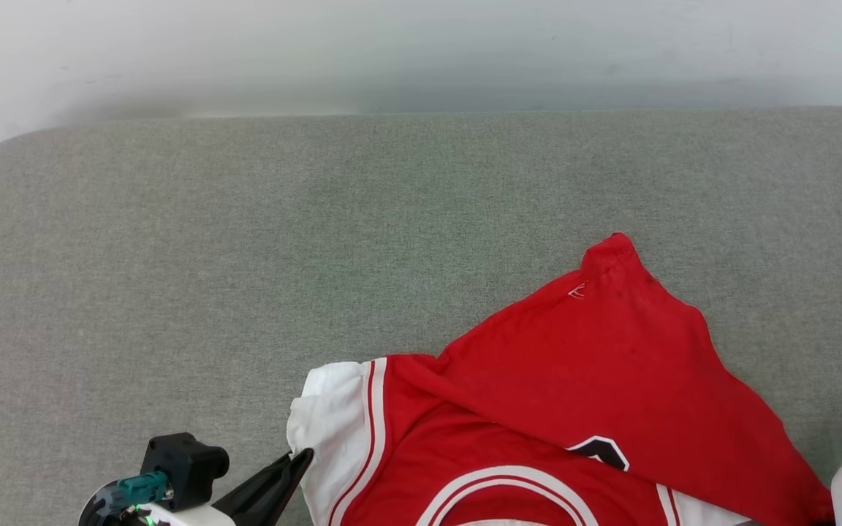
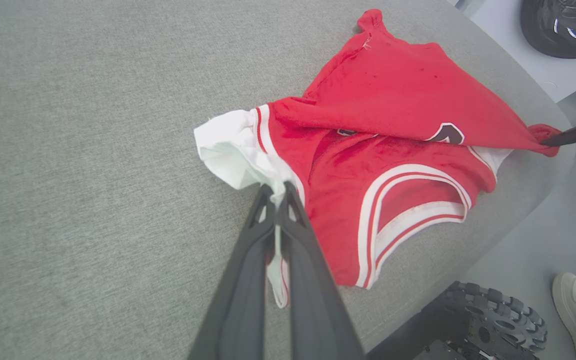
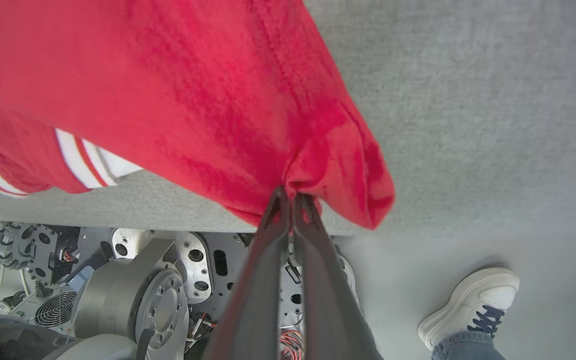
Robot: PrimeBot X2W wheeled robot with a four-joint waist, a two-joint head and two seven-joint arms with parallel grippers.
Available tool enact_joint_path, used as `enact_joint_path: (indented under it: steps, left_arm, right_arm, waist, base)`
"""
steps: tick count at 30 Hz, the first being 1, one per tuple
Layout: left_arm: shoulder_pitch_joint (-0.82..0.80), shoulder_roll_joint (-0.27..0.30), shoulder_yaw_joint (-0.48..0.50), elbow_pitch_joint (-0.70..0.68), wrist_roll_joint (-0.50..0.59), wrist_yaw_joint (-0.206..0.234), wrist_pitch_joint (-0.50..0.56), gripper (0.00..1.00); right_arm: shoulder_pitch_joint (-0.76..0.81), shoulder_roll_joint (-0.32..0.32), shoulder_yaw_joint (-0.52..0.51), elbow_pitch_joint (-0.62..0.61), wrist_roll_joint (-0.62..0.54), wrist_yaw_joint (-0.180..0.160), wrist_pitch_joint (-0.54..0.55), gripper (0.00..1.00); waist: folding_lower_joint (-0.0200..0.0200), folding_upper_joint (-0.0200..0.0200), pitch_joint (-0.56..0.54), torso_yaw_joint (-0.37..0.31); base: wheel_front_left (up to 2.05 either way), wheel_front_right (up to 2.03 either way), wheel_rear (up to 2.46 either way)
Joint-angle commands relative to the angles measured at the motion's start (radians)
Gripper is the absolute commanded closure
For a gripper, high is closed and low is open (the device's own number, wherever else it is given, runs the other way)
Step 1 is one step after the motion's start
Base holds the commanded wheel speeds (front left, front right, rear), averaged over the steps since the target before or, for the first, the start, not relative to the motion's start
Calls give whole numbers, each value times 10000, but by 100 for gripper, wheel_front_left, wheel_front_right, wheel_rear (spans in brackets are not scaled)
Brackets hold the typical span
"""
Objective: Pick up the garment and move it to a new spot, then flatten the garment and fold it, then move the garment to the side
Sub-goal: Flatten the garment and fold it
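Garment [image 1: 611,351], red, white-sleeved, rumpled, seemingly folded over

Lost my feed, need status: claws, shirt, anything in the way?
Left claw shut on garment white sleeve. Right claw shut on red corner. Garment rumpled, folded over itself on grey cushion. Shoe on floor, clear of cloth.
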Motion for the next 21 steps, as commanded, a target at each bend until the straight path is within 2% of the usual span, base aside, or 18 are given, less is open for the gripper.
enact_joint_path:
  steps: [1,3,11,17,21]
  left_arm:
    - [26,35,15,-58,29,51,7,100]
    - [-38,78,6,-137,53,31,45,100]
    - [-224,80,-76,-261,135,-31,58,100]
    - [-596,96,-223,-513,581,-105,119,100]
    - [-937,-91,-396,-794,753,-189,191,100]
  right_arm:
    - [-15,-106,78,-87,37,-3,-186,100]
    - [-222,-373,357,-177,9,-2,-550,0]
    - [-1239,-1048,773,-741,411,-3,-700,0]
    - [-2885,-1062,1255,-1163,358,-3,-403,0]
    - [-3981,-859,1682,-747,71,-3,-286,0]
  waist:
    - [2,-1,11,11]
    - [2,-1,54,77]
    - [2,-1,389,546]
    - [2,-1,971,1125]
    - [2,-1,1442,1581]
  base:
    - [0,0,0]
    - [0,0,0]
    - [0,0,0]
    - [0,0,0]
    - [0,0,0]
